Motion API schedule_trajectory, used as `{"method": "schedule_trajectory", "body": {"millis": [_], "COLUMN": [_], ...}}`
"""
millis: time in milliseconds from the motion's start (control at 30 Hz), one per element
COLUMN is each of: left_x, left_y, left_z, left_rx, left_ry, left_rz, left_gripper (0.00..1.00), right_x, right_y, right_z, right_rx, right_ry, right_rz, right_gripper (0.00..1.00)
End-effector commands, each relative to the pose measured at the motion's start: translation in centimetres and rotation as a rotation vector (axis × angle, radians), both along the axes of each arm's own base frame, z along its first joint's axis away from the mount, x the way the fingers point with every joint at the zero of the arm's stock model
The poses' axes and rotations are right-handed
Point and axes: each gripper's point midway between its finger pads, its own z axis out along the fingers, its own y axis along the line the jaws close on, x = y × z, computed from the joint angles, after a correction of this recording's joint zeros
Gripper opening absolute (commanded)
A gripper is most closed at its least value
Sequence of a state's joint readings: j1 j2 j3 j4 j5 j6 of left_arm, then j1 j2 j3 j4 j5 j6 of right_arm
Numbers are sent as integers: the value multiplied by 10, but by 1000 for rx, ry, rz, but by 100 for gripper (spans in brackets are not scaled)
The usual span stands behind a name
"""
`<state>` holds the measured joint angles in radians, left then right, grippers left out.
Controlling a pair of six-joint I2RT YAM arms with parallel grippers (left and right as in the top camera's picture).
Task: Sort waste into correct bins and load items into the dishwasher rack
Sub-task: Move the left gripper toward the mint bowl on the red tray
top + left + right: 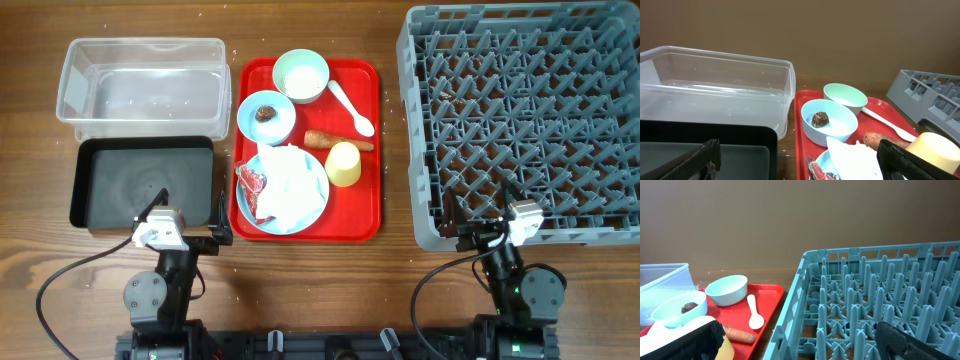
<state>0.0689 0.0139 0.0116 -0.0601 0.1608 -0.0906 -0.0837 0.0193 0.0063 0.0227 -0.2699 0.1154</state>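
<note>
On the red tray (pixel 360 210) lie a pale blue plate (pixel 315 205) with a crumpled white napkin (pixel 290 180) and a red-and-white wrapper (pixel 250 185), a bowl with a brown lump (pixel 266 114), an empty bowl (pixel 300 74), a white spoon (pixel 352 108), a carrot (pixel 325 139) and a yellow cup (pixel 343 163). The clear tub (pixel 140 80) and black tray (pixel 140 182) stand to the left, the grey rack (pixel 520 120) to the right. My left gripper (pixel 195 232) is open near the black tray's front corner. My right gripper (pixel 480 222) is open over the rack's front edge. Both are empty.
The brown lump's bowl (pixel 829 121), the empty bowl (pixel 845 97) and the clear tub (pixel 715 85) show in the left wrist view. The spoon (pixel 754 312) and carrot (pixel 738 334) show in the right wrist view. A brown wall stands behind the table.
</note>
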Motion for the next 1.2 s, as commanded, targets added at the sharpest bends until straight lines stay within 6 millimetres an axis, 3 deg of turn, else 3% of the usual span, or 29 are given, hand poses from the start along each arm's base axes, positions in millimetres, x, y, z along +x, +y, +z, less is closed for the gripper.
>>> {"method": "schedule_trajectory", "body": {"millis": [0, 533, 800, 933, 1000, 1167], "left_x": [0, 0, 0, 1, 1, -4], "left_y": [4, 4, 4, 4, 4, -1], "left_z": [-1, -1, -3, -1, 8, 60], "left_rx": [2, 2, 2, 2, 4, 20], "left_ry": [-2, -2, 6, -1, -39, -242], "left_rz": [20, 19, 19, 19, 19, -7], "left_gripper": [100, 100, 100, 100, 100, 100], "right_x": [-1, -1, 1, -2, -5, -21], "right_y": [4, 3, -6, 3, 5, 6], "right_z": [1, 1, 5, 18, 37, 99], "right_rx": [15, 14, 25, 18, 1, -59], "right_ry": [-3, -4, -16, -70, -138, -324], "right_rz": [20, 19, -37, 19, 25, 18], "right_gripper": [100, 100, 100, 100, 100, 100]}}
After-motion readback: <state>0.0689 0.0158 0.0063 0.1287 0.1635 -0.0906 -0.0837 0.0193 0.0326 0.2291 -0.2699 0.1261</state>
